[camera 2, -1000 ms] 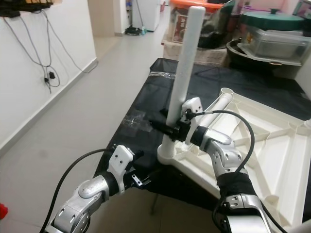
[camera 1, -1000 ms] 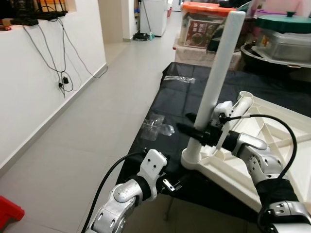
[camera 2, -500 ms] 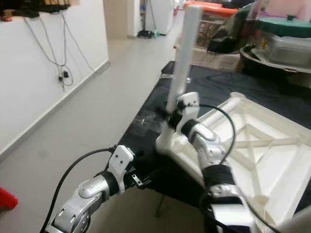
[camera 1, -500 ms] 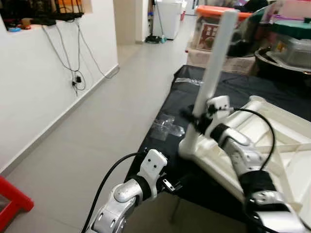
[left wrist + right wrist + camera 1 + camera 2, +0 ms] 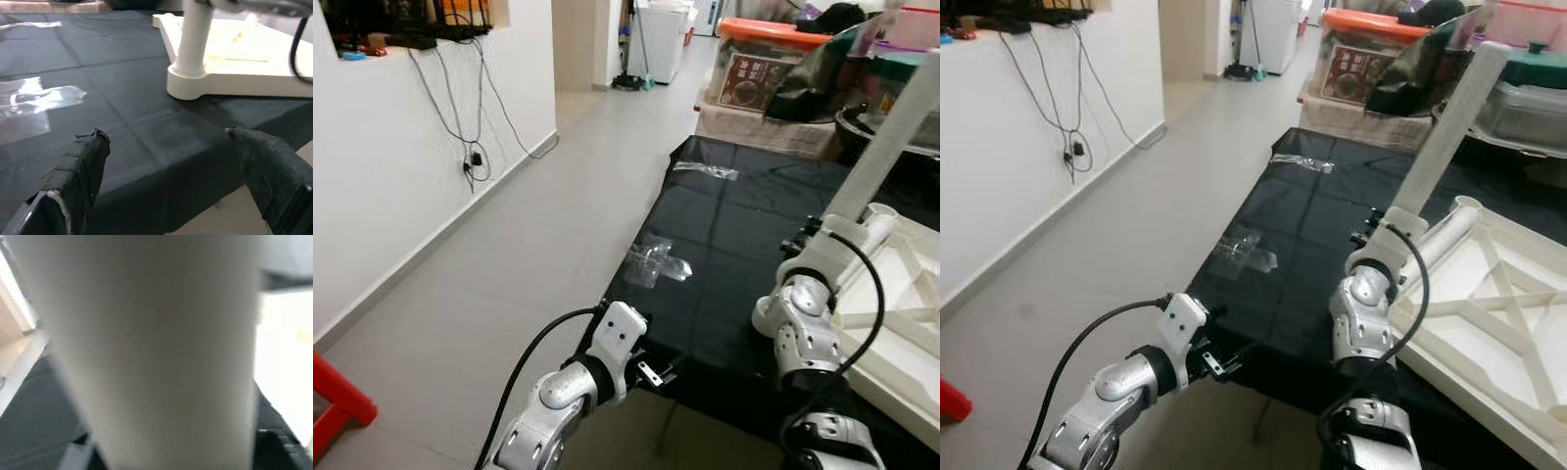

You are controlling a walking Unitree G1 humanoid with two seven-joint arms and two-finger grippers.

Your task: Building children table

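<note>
Camera swinging left since a second ago; white table leg now leaning right, seated in corner socket of upturned tabletop on black-covered table. My right gripper moved and turned at leg base, closure hidden. Left gripper hovering wide open, empty, near table edge.

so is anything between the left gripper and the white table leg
Nothing visible. The left gripper, fingers open, hovers at the edge of the black-covered table, and bare cloth runs from it to the white table leg. The clear plastic wrap lies off to one side.
</note>
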